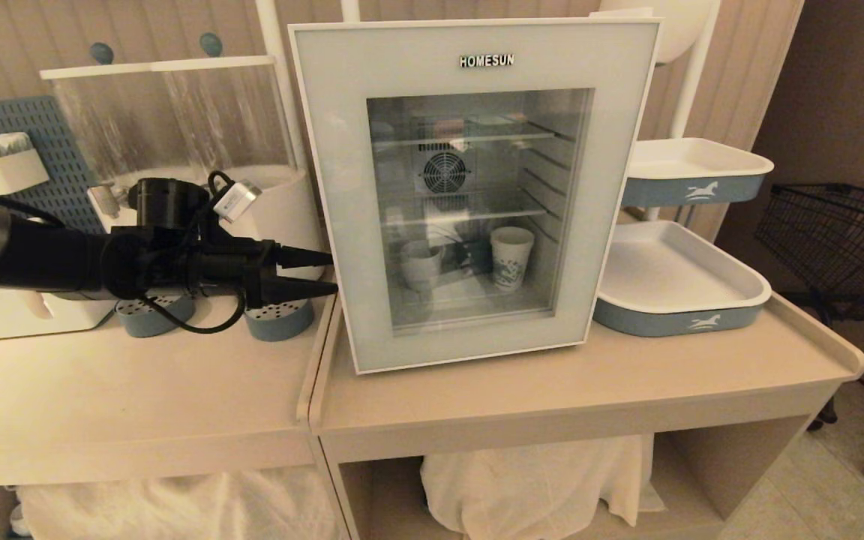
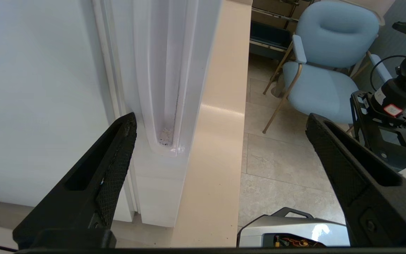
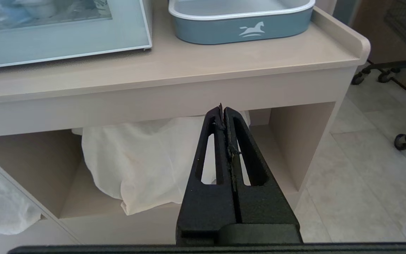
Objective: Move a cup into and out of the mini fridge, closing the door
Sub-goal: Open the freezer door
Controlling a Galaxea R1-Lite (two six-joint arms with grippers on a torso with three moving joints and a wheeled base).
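Cup upright inside the shut mini fridge, bottom level, beside a printed paper cup.

Only the head view shows it, through the door window. Left end effector spread, empty, at the door's edge — its wrist view shows the seam, tiled floor and blue chair. Right end effector clenched, below the beige table.

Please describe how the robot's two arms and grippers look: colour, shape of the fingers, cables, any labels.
The left arm is matte black with a looping black cable and a small silver-white block clipped on top. The left gripper has two long, tapering black fingers with a fine textured inner face and slotted cut-outs. The right gripper is the same black wedge shape with slots.
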